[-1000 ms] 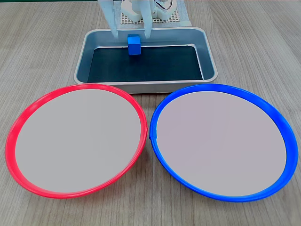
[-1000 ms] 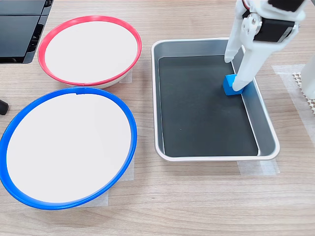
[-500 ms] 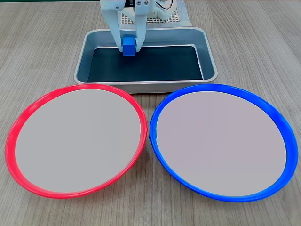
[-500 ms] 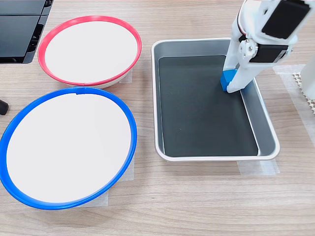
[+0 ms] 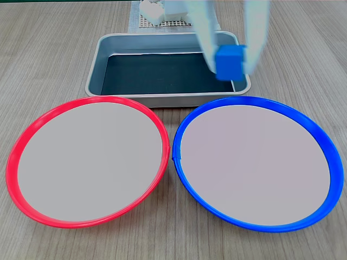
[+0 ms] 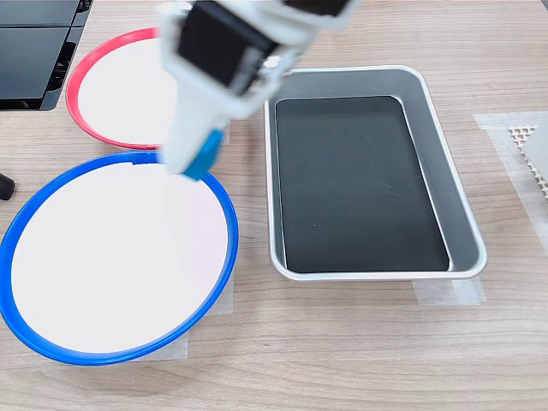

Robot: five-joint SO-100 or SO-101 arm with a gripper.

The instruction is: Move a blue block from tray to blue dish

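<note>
Carrying the blue block (image 5: 230, 60), the pincer (image 6: 199, 158) pinches it in the air, clear of the tray (image 6: 462, 224) and near the blue dish (image 6: 224, 224) rim; next it needs lowering over the dish centre and letting go

The wooden table and what sits on it

You see a light wood table (image 5: 49, 49) holding the tray (image 5: 162, 98) at the back of the first exterior view, with the red plate (image 5: 21, 146) and the blue dish (image 5: 325, 146) side by side in front, rims maybe touching. A white mesh mat (image 5: 162, 23) lies behind the tray.
</note>
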